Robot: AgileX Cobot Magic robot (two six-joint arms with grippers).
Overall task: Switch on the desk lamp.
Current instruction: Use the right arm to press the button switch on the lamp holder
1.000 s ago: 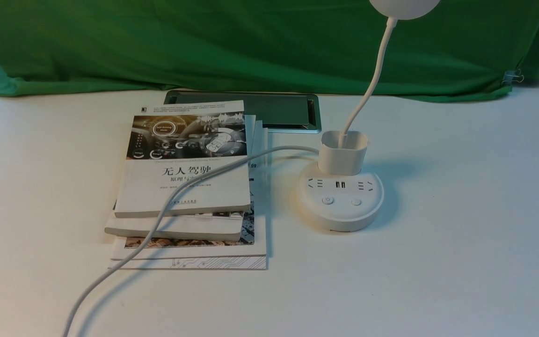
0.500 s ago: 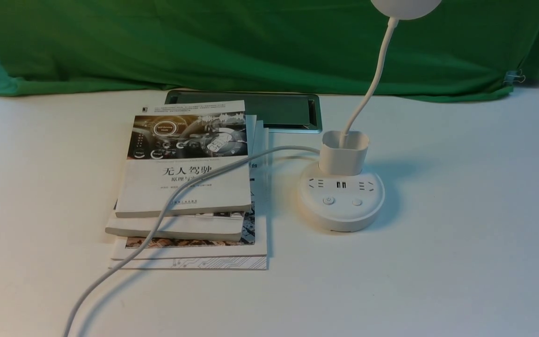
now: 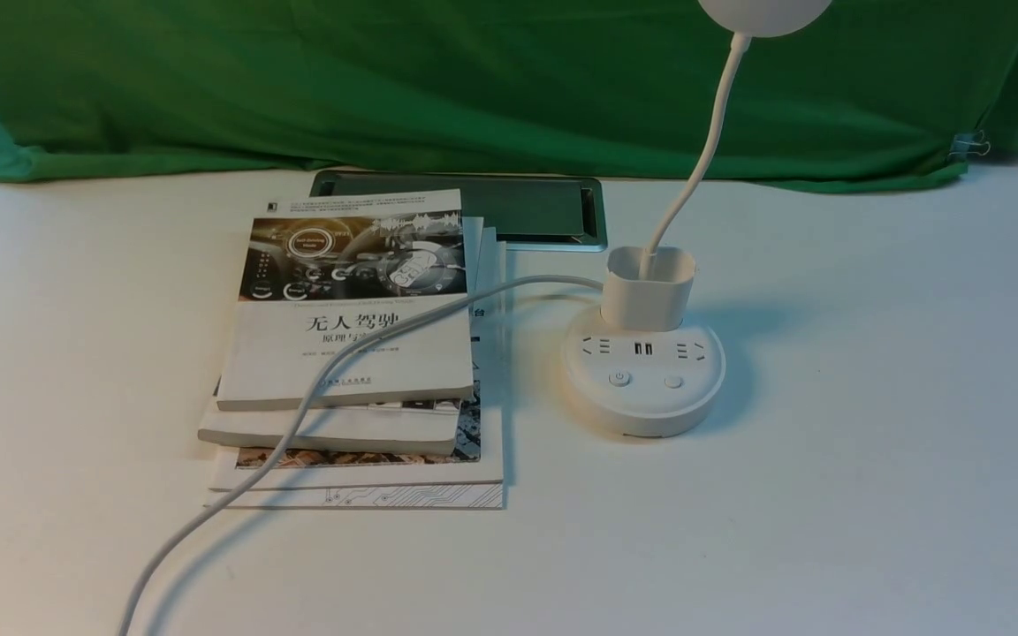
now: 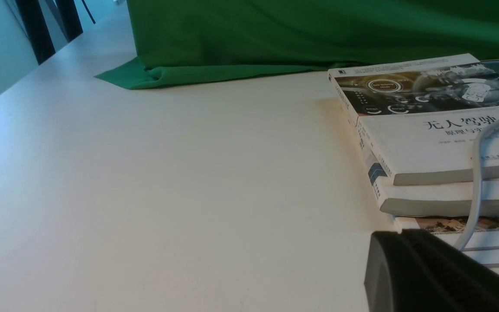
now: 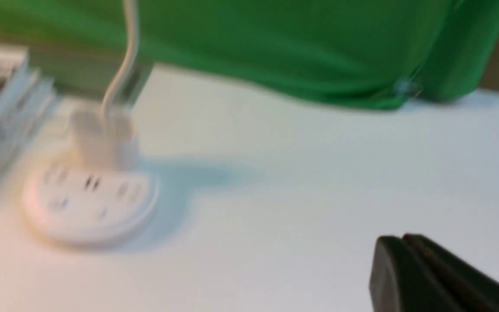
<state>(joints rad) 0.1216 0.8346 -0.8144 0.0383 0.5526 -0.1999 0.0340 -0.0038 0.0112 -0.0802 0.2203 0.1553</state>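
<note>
The white desk lamp (image 3: 643, 380) stands right of centre on the table. Its round base carries sockets, USB ports and two buttons (image 3: 619, 378). A cup holder (image 3: 649, 287) sits at the back of the base, and a thin neck rises to the round head (image 3: 763, 13) at the frame's top. The head looks unlit. Blurred, the desk lamp (image 5: 91, 203) also shows in the right wrist view, some way off from my right gripper (image 5: 401, 239), which is shut on nothing. My left gripper (image 4: 399, 234) is shut and empty, low over the table near the books.
A stack of books (image 3: 354, 353) lies left of the lamp, and the white cable (image 3: 297, 424) runs across it to the front edge. Behind the books a dark panel (image 3: 509, 208) is set in the table. Green cloth (image 3: 474, 79) covers the back.
Nothing differs in the front view; the lamp, books and cable stay in place, and neither arm shows there.
</note>
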